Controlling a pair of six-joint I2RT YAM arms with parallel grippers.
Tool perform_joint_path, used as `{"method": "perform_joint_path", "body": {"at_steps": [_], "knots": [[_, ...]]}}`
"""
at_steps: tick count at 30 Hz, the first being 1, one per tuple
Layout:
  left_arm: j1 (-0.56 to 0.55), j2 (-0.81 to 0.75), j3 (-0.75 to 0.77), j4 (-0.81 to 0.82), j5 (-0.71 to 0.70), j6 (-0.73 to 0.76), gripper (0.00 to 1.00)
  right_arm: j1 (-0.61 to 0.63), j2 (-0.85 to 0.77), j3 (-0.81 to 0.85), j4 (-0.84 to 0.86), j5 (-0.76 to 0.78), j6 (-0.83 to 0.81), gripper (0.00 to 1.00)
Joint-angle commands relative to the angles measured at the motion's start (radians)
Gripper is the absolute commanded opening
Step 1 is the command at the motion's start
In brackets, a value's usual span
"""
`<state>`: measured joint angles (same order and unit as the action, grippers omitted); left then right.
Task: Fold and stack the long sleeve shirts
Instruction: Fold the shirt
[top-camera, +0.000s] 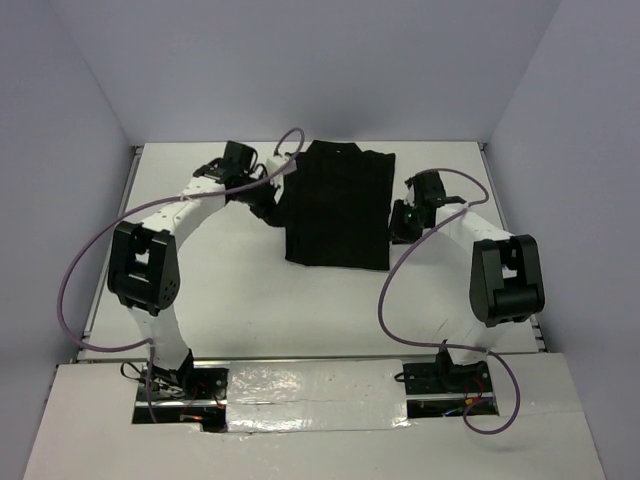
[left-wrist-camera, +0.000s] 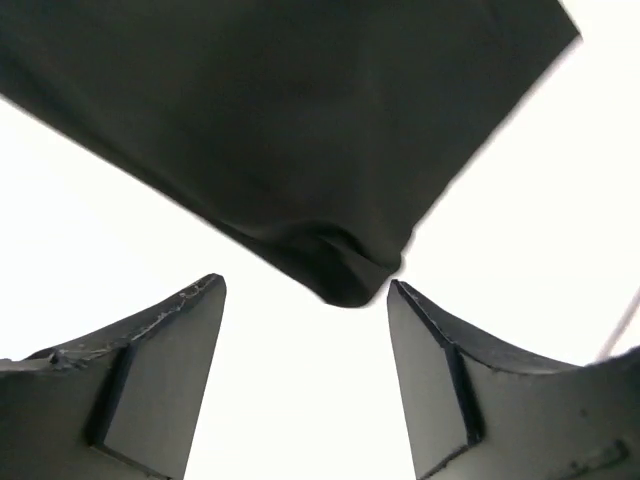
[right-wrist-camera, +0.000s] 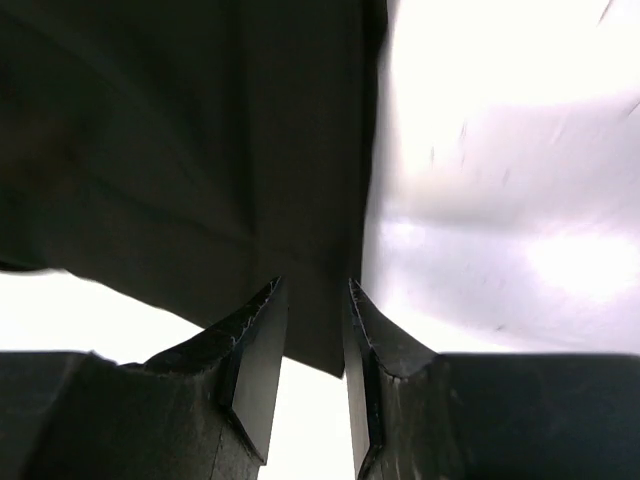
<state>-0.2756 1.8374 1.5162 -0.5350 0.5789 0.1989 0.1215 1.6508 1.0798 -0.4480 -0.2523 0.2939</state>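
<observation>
The long sleeve shirt (top-camera: 338, 205) is black and lies folded into a tall rectangle at the back middle of the white table. My left gripper (top-camera: 268, 208) sits at its left edge. In the left wrist view this gripper (left-wrist-camera: 306, 283) is open wide, and a rounded folded corner of the shirt (left-wrist-camera: 345, 280) lies just beyond the fingertips, not between them. My right gripper (top-camera: 401, 222) is at the shirt's right edge. In the right wrist view its jaws (right-wrist-camera: 315, 283) stand a narrow gap apart, with a shirt corner (right-wrist-camera: 318, 330) lying in the gap.
The white table (top-camera: 240, 290) is boxed in by pale walls at the back and sides. Purple cables (top-camera: 85, 260) loop off both arms. A taped white board (top-camera: 310, 385) covers the near edge between the arm bases.
</observation>
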Motion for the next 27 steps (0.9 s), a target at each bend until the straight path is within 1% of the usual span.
{"method": "perform_joint_path", "body": {"at_steps": [1,3,4,6,9,11,13,14,15,17,18,19,20,21,22,24,27], "knots": [[-0.043,0.016,-0.141,-0.063,0.093,0.048,0.78,-0.003,-0.013,-0.067,0.066,-0.054,0.039,0.36],[-0.074,0.005,-0.178,-0.019,0.084,0.042,0.81,-0.002,-0.011,-0.096,0.080,-0.073,0.050,0.37],[-0.091,0.003,-0.203,-0.002,0.073,0.036,0.84,-0.002,-0.013,-0.106,0.083,-0.074,0.054,0.38],[-0.102,0.008,-0.223,0.041,0.059,0.022,0.87,0.000,-0.023,-0.139,0.098,-0.085,0.063,0.40],[-0.112,0.025,-0.237,0.102,0.042,-0.007,0.87,0.000,-0.035,-0.175,0.109,-0.093,0.068,0.41],[-0.120,0.039,-0.244,0.131,0.058,-0.028,0.85,0.000,-0.034,-0.187,0.115,-0.108,0.070,0.42],[-0.120,0.054,-0.257,0.159,0.052,-0.058,0.79,0.000,-0.026,-0.198,0.123,-0.114,0.073,0.42],[-0.120,0.060,-0.258,0.173,0.055,-0.073,0.75,0.000,-0.017,-0.201,0.130,-0.114,0.073,0.42],[-0.120,0.065,-0.261,0.176,0.064,-0.078,0.63,0.000,-0.011,-0.202,0.134,-0.117,0.074,0.41],[-0.120,0.075,-0.261,0.168,0.082,-0.072,0.44,0.000,0.001,-0.198,0.135,-0.136,0.073,0.37],[-0.120,0.080,-0.258,0.146,0.081,-0.061,0.28,0.000,0.003,-0.196,0.134,-0.136,0.071,0.27],[-0.120,0.082,-0.254,0.127,0.064,-0.049,0.16,0.000,0.001,-0.196,0.134,-0.134,0.071,0.21],[-0.120,0.082,-0.251,0.109,0.058,-0.023,0.06,-0.002,-0.006,-0.198,0.131,-0.122,0.071,0.15],[-0.120,0.080,-0.249,0.077,0.053,-0.009,0.00,-0.003,-0.012,-0.204,0.132,-0.119,0.073,0.03],[-0.116,0.076,-0.249,0.063,0.053,0.005,0.00,-0.009,-0.017,-0.205,0.135,-0.120,0.074,0.00],[-0.111,0.069,-0.245,0.031,0.056,0.049,0.00,-0.016,-0.026,-0.208,0.134,-0.125,0.074,0.00],[-0.105,0.066,-0.229,-0.065,0.039,0.132,0.00,-0.014,-0.028,-0.207,0.117,-0.107,0.065,0.00]]}}
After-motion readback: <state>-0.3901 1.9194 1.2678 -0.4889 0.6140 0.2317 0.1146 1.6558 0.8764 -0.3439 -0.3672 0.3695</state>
